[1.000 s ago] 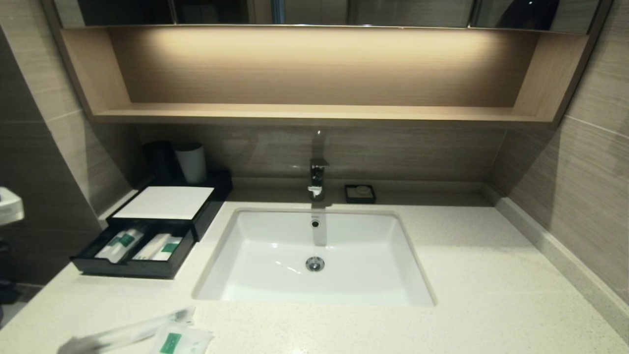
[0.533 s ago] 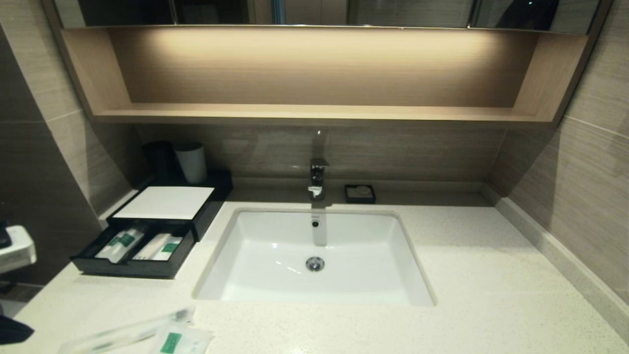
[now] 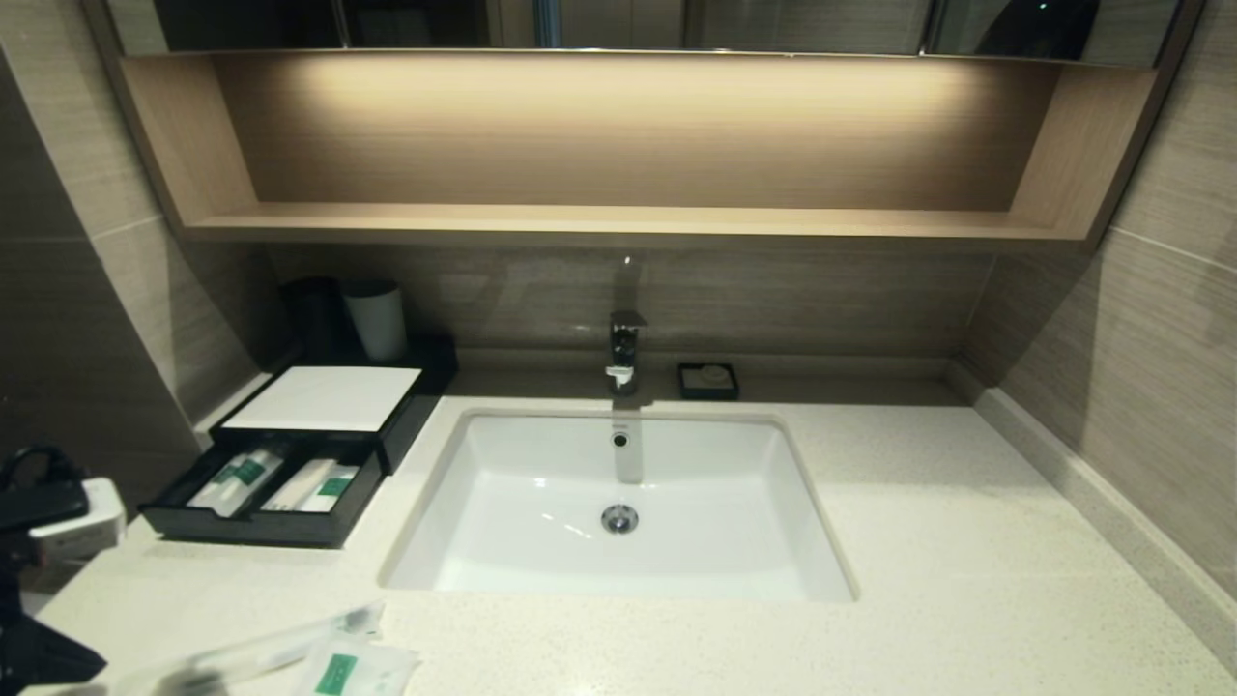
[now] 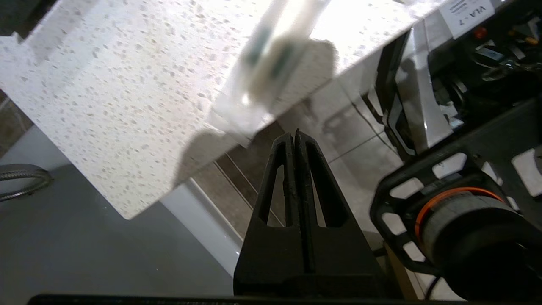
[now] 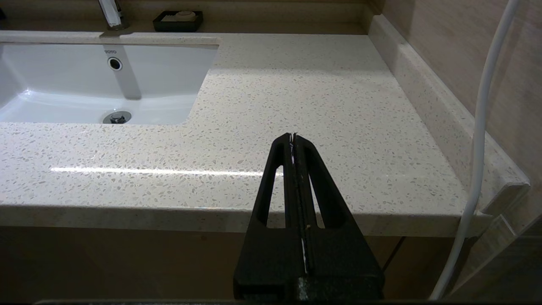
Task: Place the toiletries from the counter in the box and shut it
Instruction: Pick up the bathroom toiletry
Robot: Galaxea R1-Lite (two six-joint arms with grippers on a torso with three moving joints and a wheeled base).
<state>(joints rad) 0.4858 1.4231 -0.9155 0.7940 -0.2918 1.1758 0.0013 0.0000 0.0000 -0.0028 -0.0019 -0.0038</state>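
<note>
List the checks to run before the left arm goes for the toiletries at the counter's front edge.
1. Drawer of the box pulled out: ok; packets lie inside.
2. Targets located: ok for one wrapped stick and the sachet, side by side at the front left of the counter. Second stick: cannot tell.
3. Left hand open for a grasp: not ok; shut, empty, just off the counter's edge.
4. Right hand out of the way: ok; shut, at the right front edge.
5. Counter between stick and drawer bare: ok.
</note>
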